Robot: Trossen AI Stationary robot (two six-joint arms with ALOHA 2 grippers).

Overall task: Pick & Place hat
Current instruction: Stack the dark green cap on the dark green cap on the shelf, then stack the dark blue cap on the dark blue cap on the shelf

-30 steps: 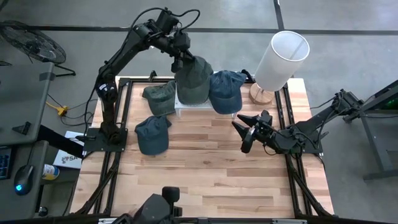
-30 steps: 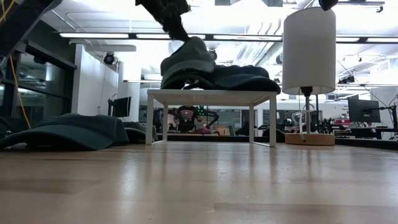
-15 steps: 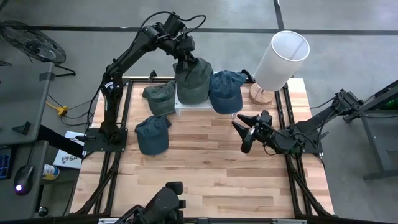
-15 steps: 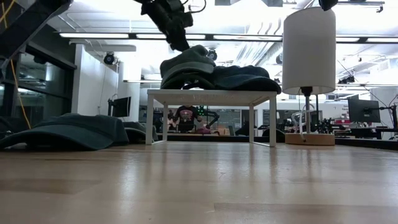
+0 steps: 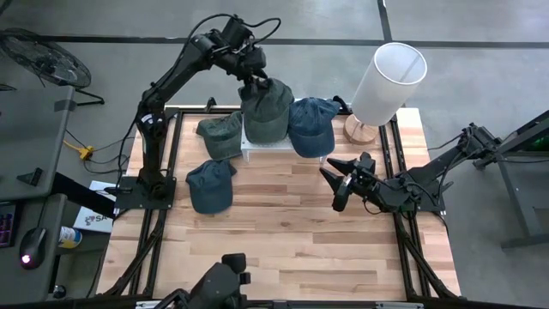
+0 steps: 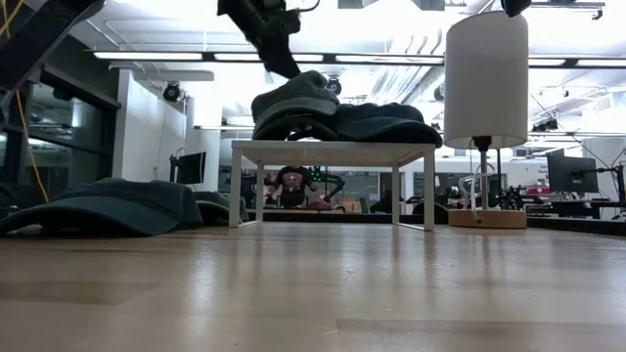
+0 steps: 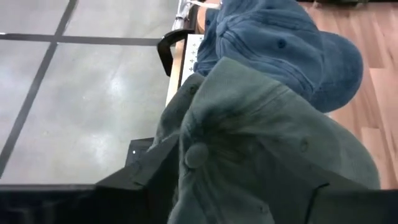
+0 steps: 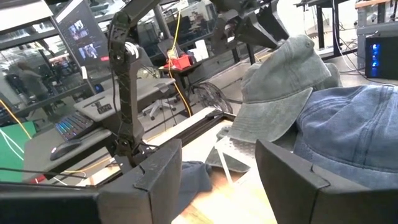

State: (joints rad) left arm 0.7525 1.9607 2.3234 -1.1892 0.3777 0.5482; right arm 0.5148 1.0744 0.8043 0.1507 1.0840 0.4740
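My left gripper (image 5: pixel 250 75) is at the far edge of the green hat (image 5: pixel 266 110); the hat sits on the stand (image 6: pixel 333 149), overlapping the blue hat (image 5: pixel 310 125). Whether I'm still gripping it, I can't tell; this looks like the release step, next a clean lift away. Right gripper (image 5: pixel 341 182) waits open at the right.

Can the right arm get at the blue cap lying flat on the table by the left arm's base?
Probably not easily. The blue cap lies on the left side, while the right gripper rests open well across the table. Nothing blocks the path, but it looks a long stretch.
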